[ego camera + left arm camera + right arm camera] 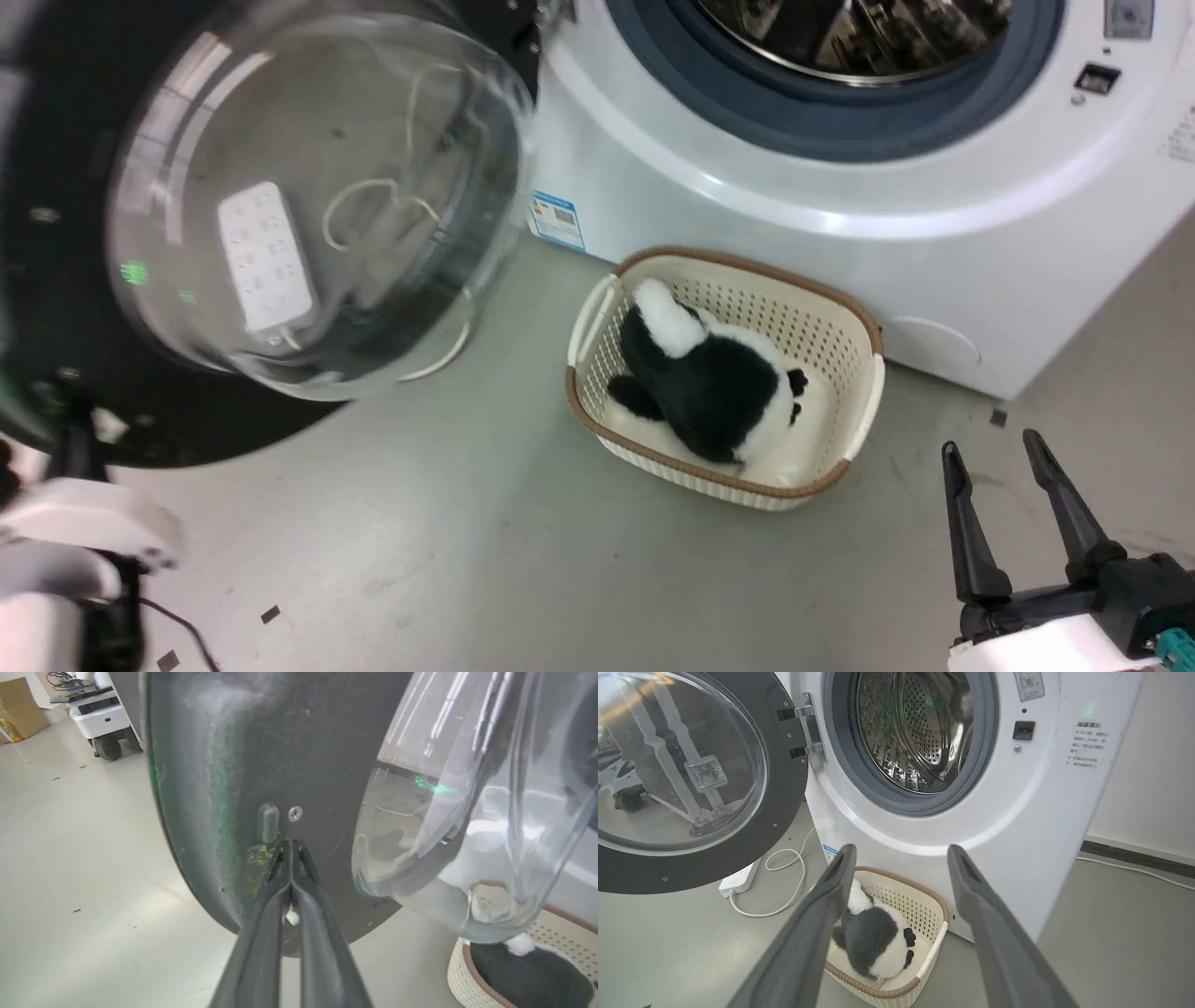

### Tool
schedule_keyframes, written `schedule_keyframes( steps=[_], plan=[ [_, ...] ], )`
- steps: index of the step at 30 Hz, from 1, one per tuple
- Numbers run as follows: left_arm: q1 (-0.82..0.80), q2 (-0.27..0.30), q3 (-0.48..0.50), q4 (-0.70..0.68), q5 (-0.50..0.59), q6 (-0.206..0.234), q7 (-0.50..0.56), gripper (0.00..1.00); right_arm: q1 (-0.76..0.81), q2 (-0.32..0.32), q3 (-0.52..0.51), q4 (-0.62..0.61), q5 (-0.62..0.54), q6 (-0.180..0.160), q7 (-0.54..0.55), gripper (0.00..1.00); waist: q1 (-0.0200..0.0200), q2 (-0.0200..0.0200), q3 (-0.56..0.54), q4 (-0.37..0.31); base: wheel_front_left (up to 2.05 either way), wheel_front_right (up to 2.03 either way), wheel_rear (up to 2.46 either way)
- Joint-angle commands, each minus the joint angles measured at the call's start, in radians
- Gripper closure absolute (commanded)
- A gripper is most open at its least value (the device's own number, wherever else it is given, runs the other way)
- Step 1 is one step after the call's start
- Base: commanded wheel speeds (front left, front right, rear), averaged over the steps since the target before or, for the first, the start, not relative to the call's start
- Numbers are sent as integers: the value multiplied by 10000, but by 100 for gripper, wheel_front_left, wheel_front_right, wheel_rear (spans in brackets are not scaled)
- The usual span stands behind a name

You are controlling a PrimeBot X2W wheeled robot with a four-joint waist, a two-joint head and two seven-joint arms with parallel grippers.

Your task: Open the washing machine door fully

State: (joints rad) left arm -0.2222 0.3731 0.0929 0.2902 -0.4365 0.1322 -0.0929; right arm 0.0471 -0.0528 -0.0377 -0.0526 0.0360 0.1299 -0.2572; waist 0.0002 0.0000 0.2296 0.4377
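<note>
The washing machine door [37, 308] stands swung out to the left of the machine, its clear glass bowl [308, 205] bulging toward me. A metal hinge [810, 728] joins its black ring [784, 793] to the white body beside the steel drum [910, 728]. My left gripper [290, 843] is shut, its tips touching the door's inner black face [289, 742] just below a small peg [268, 821] and a screw. Its pale forearm [84, 527] sits at the lower left. My right gripper [990, 446] hangs open and empty over the floor at the lower right, well away from the door.
A cream basket [864, 373] holding a black-and-white plush [709, 373] stands on the floor in front of the machine. A white power strip [740, 882] and looped cable lie under the door. A wheeled cart [100, 718] and a cardboard box [18, 707] stand farther off.
</note>
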Motion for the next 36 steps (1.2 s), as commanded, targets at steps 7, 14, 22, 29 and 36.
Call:
schedule_keyframes(
  steps=[7,14,22,29,36],
  plan=[
    [-1142,563,381,1676,-347,-477,-592,100,-265,-88,-61,-188,-209,8,-45,0,-2,0,498,-335,0,0,0],
    [-1654,532,145,2686,-206,-669,-1146,100,-347,-115,-76,-163,-219,8,-45,0,-2,0,518,-401,0,0,0],
    [-1002,16,129,1466,633,-525,-1680,100,-310,-16,-160,-427,65,8,-45,0,-2,0,-516,-572,0,0,0],
    [706,-1517,-377,-1860,1497,-588,-1686,100,-222,19,-343,-420,-6,8,-45,0,-2,0,-1660,-1373,0,0,0],
    [1681,-2229,-1037,-2655,1673,-745,-1687,100,-30,23,-520,-428,269,8,-45,0,-2,0,-2129,-2327,0,0,0]
  ],
)
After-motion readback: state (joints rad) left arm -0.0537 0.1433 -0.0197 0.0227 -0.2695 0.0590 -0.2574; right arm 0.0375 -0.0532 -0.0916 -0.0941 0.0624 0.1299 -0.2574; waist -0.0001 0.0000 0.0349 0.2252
